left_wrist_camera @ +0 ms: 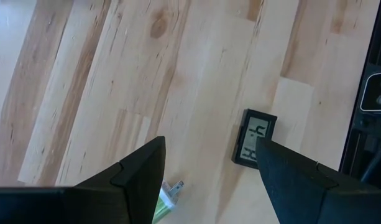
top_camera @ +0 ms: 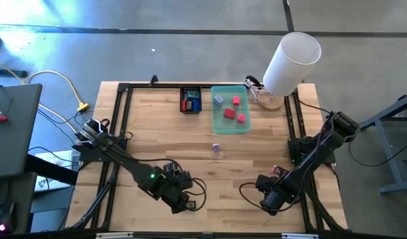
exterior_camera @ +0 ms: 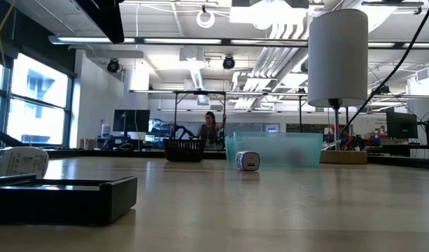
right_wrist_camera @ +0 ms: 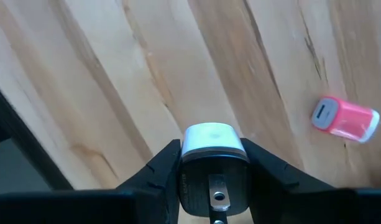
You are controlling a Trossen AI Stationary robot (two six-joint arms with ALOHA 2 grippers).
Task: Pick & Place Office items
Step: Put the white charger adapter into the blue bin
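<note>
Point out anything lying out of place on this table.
One small purple piece lies alone on bare wood, outside the teal tray. A pink piece lies on its side near the right hand.

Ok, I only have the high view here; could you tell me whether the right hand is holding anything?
Observer: Yes, the right hand is shut on a black piece with a white end.
Operator: Thank you. Is anything lying near it?
Observer: A pink piece lies on the table, apart from it.
Operator: And the left hand?
Observer: The left hand is open, with a small black display lying beyond its fingers.
</note>
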